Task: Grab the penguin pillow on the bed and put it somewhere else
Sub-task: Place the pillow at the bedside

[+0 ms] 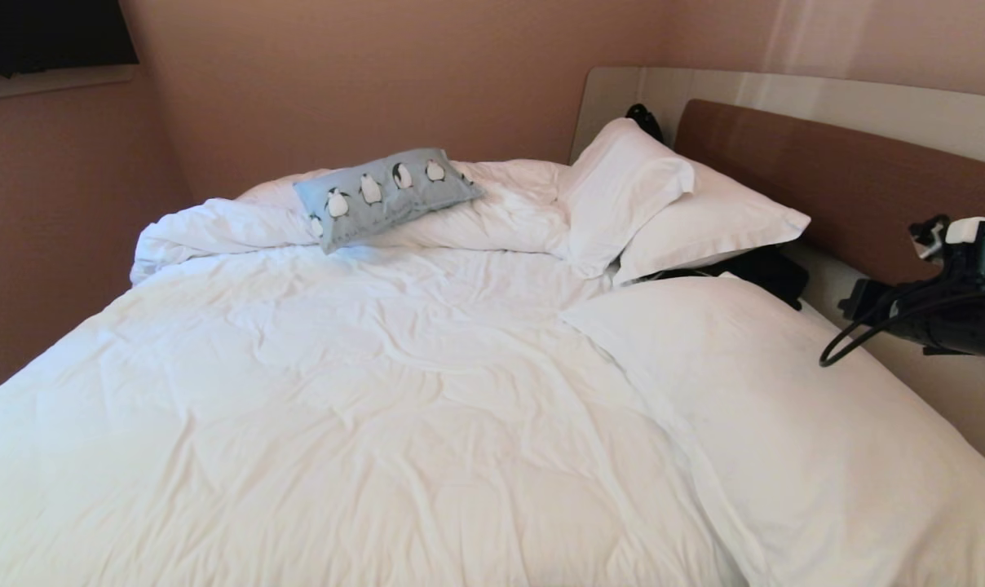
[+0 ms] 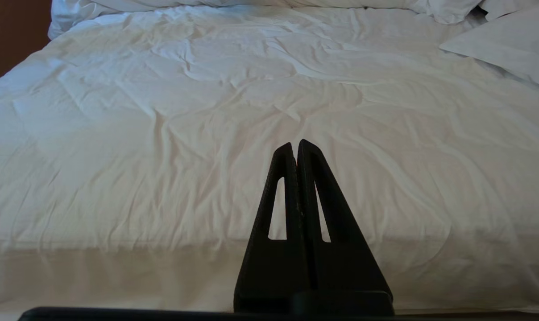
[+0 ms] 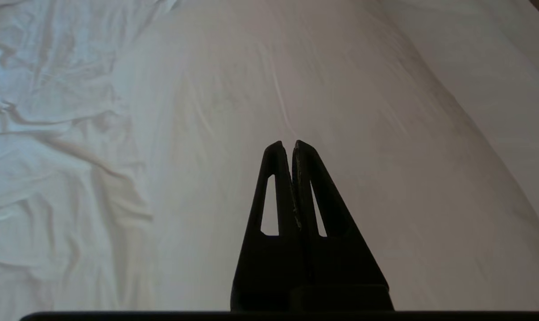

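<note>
Resting unlabelled, penguin pillow (image 1: 385, 194) on bed (image 1: 337, 391)

A bedroom: rumpled bed (image 1: 337, 391) (white pillows (image 1: 623, 191)) against a headboard (image 1: 851, 179).

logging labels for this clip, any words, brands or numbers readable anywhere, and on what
None can be read.
penguin pillow: a faint dark line of marks runs under the row of penguins; too small and blurred to tell if it is writing.
bed, white pillows, headboard: no text shows.
</note>
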Available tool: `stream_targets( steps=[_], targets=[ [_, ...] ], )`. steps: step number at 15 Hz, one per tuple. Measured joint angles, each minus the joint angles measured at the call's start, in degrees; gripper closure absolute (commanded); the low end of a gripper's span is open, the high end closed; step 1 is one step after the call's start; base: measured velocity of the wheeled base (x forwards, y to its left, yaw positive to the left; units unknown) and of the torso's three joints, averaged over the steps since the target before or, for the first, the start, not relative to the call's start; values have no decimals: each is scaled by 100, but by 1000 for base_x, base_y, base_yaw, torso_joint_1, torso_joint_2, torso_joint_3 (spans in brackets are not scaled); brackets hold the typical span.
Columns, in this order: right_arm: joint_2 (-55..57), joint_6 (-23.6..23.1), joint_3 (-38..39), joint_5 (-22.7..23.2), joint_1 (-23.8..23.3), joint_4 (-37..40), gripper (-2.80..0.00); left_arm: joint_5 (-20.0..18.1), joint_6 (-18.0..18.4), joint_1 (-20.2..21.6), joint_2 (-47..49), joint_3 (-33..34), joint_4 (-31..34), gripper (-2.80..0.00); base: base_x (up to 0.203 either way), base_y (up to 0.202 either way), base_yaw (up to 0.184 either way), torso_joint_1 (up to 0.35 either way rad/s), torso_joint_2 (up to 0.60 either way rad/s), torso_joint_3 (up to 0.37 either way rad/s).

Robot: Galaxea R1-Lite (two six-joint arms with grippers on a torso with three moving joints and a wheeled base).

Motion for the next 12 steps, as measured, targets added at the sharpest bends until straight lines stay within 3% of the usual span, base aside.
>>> stream_targets(
  steps=[9, 12],
  targets=[
    [1385, -439, -1460, -27, -102, 147, 0, 0, 2, 0, 0, 0, 2, 0, 0, 0, 0, 0, 0, 0],
    [1468, -433, -2383, -18, -139, 501, 0, -2, 0, -2, 0, 0, 0, 0, 0, 0, 0, 0, 0, 0]
  ],
)
